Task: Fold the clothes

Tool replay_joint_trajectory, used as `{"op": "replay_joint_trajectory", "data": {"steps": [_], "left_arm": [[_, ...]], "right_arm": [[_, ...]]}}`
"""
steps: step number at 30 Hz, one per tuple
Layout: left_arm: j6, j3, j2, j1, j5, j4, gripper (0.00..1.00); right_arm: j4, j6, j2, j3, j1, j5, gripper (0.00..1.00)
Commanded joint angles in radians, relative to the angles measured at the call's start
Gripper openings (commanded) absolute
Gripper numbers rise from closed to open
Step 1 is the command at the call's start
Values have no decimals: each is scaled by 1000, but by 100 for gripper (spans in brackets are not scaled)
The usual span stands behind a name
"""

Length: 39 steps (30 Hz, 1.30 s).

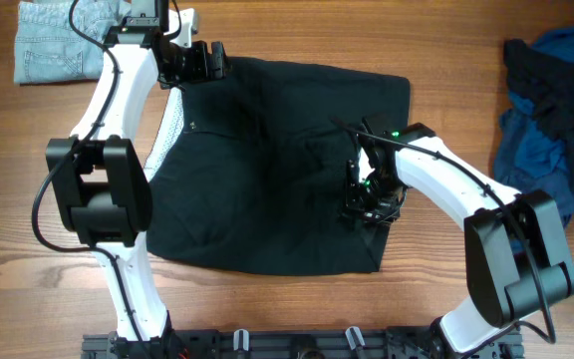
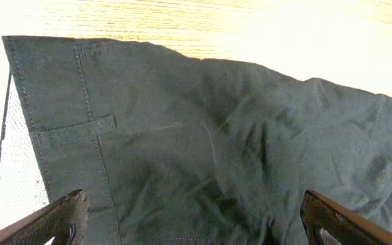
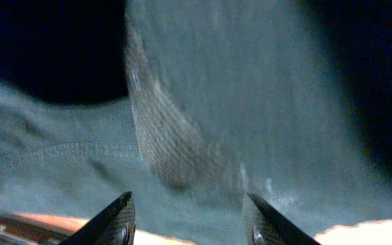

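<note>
On table [image 1: 267, 321] — shorts [image 1: 267, 150] (black); left end effector [image 2: 196, 216] apart, right end effector [image 3: 190, 219] closing on them.

From my feed, the black shorts [image 1: 267, 170] read as matt woven cloth, softly creased, with stitched seams showing close up. Their pale lining [image 1: 170, 125] looks like fine open mesh. The table [image 1: 267, 309] is smooth wood with visible grain and a slight sheen. At its far left corner lies faded denim [image 1: 53, 45]; at its right edge, limp blue fabric [image 1: 556, 110]. The arm shells [image 1: 123, 95] are glossy white plastic.
</note>
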Motion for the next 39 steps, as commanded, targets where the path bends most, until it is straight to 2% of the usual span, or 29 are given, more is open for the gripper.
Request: {"op": "replay_joint_trajectory", "data": {"steps": [1,9,12,15,18,22,23,30,35,39], "left_arm": [[8,-8,-13,-3,-6,3,100],[9,-8,-13,-3,-6,3,100],[9,-8,-13,-3,-6,3,100],[9,-8,-13,-3,-6,3,100],[9,-8,-13,-3,-6,3,100],[9,-8,-13,-3,-25,3,100],[9,-8,-13,-3,-35,3,100],[9,-8,-13,-3,-51,3,100],[9,-8,-13,-3,-51,3,100],[8,-8,-13,-3,-50,3,100]], "right_arm": [[96,17,-1,-29,2,14,51],[172,17,-1,-47,2,13,51],[171,21,-1,-47,2,-33,38],[168,51,-1,-47,2,-123,34],[155,51,-1,-47,2,-134,28],[132,50,-1,-47,2,-130,6],[121,50,-1,-47,2,-130,4],[72,73,-2,-39,2,-150,4],[7,70,-20,39,-1,-214,4],[-206,69,-44,153,-1,-205,4]]}}
